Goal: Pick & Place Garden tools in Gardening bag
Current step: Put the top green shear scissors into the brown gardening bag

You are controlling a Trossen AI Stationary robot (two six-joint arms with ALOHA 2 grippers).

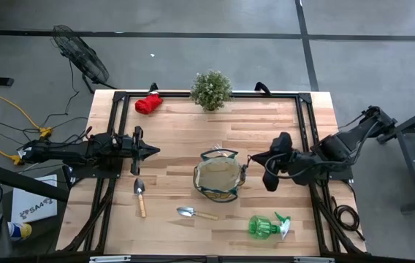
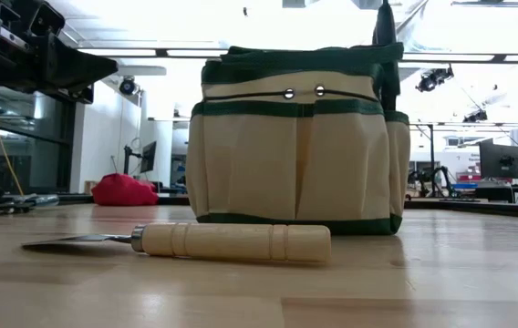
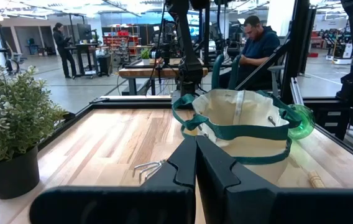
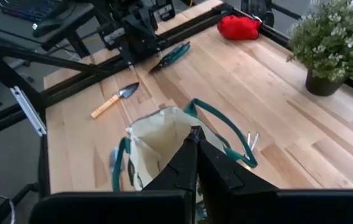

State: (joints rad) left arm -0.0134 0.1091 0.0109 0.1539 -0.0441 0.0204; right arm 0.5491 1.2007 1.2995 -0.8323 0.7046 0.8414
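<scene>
The tan gardening bag [image 1: 218,177] with green trim stands upright, mouth open, mid-table. My right gripper [image 4: 195,132] hovers shut just above its right rim, pointing slantwise down into the mouth. My left gripper [image 1: 155,151] waits shut and level at the table's left. The grey-green shears [image 4: 171,55] lie on the table just below it. One trowel [image 1: 139,196] lies near the left, another [image 1: 195,212] in front of the bag. The green spray bottle [image 1: 264,226] lies at the near right. The red glove bundle [image 1: 147,104] lies at the far left.
A potted bushy plant [image 1: 211,89] stands at the far edge. A small metal hand rake [image 3: 148,167] lies on the wood beside the bag's far side. A dark metal frame [image 1: 120,95] runs round the tabletop. One person stands and another sits beyond the table.
</scene>
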